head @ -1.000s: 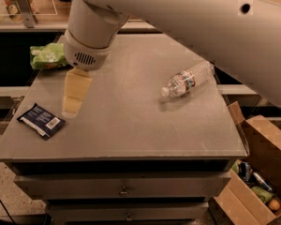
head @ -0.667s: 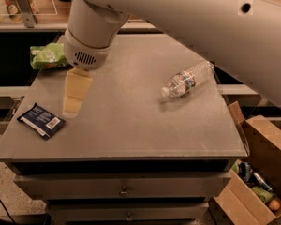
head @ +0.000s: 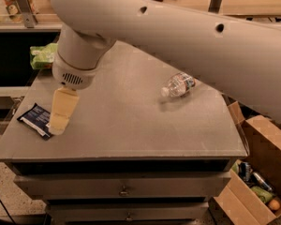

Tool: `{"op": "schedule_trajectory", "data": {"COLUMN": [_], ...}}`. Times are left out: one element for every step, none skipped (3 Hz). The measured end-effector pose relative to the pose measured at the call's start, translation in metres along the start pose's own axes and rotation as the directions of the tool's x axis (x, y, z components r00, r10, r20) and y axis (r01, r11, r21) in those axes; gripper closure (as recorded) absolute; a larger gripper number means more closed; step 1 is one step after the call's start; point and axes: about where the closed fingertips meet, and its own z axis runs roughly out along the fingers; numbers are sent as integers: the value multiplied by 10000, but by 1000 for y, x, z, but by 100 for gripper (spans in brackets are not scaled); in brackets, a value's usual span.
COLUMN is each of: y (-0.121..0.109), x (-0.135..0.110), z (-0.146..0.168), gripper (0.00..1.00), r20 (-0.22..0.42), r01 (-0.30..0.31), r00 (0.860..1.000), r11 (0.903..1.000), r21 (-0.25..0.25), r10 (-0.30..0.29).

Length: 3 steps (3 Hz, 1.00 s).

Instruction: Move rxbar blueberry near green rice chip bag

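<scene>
- Hand point(head: 57, 125): points down over the front-left part of the desk point(head: 131, 125), hanging from the round wrist housing of the arm point(head: 178, 36). Its tan tip is still well above the desk top.
- Hand state: cannot tell whether it is released or clenched. It is grasping nothing that can be seen.
- Rxbar point(head: 34, 120): lies flat near the front-left corner of the desk, skewed to the desk edge, white label patch facing up. Its right edge is lower than the hand's tip; whether they touch, I cannot tell.
- Green bag point(head: 43, 55): at the back-left corner of the desk, partly hidden behind the wrist housing. It is well apart from the rxbar, with the hand to the right of the gap between the two.
- Bottle point(head: 178, 85): clear plastic, lying on its side toward the right of the desk, cap pointing left, apart from everything else.
- Drawers point(head: 124, 190): two closed fronts under the desk top.
- Box point(head: 260, 172): open cardboard, on the floor at the right, with cans and other small things inside.
</scene>
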Motion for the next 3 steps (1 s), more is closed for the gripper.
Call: {"op": "schedule_trajectory", "data": {"y": [16,24,25], "x": [-2,-2,-7], "z": [30,60,75], "gripper": [0,0,0], "r20": [422,813,1294], "r01": [-337,-701,-1048], "r00": [9985,9940,9849], "r11": [9991,9965,9910], "r21": [-263,-455,-829], "r10": [348,736,1150]}}
